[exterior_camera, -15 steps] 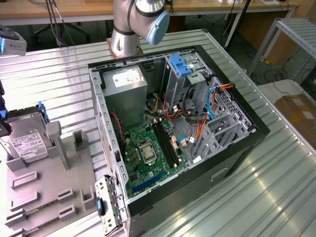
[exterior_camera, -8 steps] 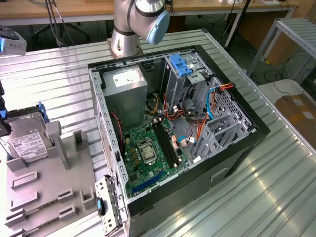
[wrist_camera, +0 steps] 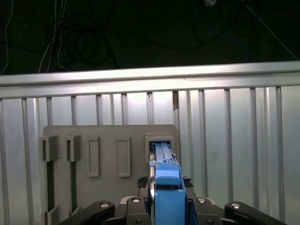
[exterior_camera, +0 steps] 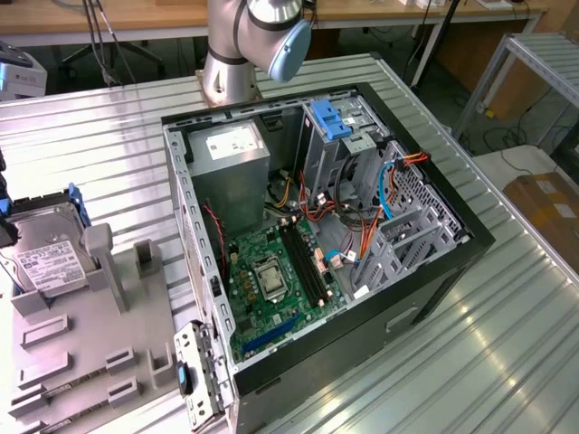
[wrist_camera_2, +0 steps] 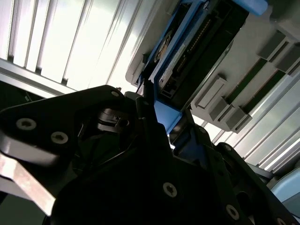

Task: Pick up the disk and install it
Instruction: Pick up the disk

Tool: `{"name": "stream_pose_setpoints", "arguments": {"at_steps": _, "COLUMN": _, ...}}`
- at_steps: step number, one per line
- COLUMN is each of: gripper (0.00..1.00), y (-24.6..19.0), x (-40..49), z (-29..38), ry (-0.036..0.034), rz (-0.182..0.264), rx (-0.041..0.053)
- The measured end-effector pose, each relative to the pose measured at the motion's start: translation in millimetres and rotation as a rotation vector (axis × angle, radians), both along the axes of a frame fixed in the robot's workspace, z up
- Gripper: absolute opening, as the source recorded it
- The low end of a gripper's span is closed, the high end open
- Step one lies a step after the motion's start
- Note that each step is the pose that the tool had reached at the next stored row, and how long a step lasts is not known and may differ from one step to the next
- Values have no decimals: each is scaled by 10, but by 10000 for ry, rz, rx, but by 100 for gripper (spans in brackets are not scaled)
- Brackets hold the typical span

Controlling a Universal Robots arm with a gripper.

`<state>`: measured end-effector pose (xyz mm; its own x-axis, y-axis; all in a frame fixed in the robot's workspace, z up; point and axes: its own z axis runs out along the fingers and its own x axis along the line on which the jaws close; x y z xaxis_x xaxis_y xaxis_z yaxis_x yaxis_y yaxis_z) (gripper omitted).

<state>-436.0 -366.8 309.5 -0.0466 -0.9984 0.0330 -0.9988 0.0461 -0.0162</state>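
The disk (exterior_camera: pixel 47 255), silver-grey with a white label and blue rails, stands on edge in a slot of the grey holder (exterior_camera: pixel 90 353) at the exterior view's left. In the first wrist view my gripper (wrist_camera: pixel 164 182) straddles the disk (wrist_camera: pixel 163 157), whose blue rail end sits between the fingers (wrist_camera: pixel 142 183), which press both its sides. The second wrist view shows the gripper (wrist_camera_2: pixel 161 110) at the disk's (wrist_camera_2: pixel 187 51) near end, over the holder (wrist_camera_2: pixel 225 105). The disk rests in its slot in the holder (wrist_camera: pixel 108 136).
An open computer case (exterior_camera: pixel 452 244) lies in the middle of the ribbed metal table (exterior_camera: pixel 525 344), showing its motherboard (exterior_camera: pixel 271 280), cables and a drive cage with a blue bracket (exterior_camera: pixel 330 117). The arm's base (exterior_camera: pixel 226 72) stands behind the case. The table's far edge (wrist_camera: pixel 150 77) lies beyond the holder.
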Motion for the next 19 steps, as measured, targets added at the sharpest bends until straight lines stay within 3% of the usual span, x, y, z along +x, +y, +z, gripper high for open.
{"name": "stream_pose_setpoints", "arguments": {"at_steps": 19, "gripper": 37, "y": 0, "x": 0, "z": 16, "ry": 2, "rz": 109, "rx": -4}}
